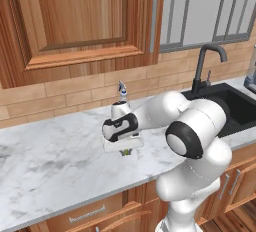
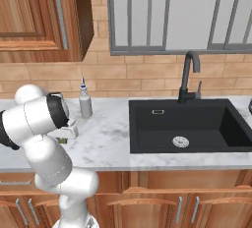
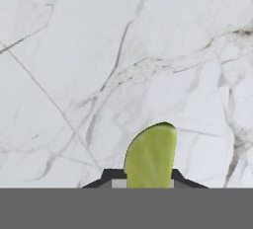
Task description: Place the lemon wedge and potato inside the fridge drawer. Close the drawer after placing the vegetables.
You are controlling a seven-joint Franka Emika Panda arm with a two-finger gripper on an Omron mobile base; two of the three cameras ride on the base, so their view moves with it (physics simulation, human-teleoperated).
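Task status: early stage. The gripper [image 1: 126,151] sits low over the marble tabletop [image 1: 55,161], fingers closed on the one lemon wedge [image 3: 150,156], which lies between them at the tabletop surface. Remaining, by my judgement: stow wedge, stow potato, close drawer. Right of it: one bottle [image 2: 85,102], one sink [image 2: 189,126].

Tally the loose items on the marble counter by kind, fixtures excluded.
Yellow-green lemon wedge, between the gripper fingertips: 1
Small grey bottle with a pointed blue-tipped cap: 1
Total: 2
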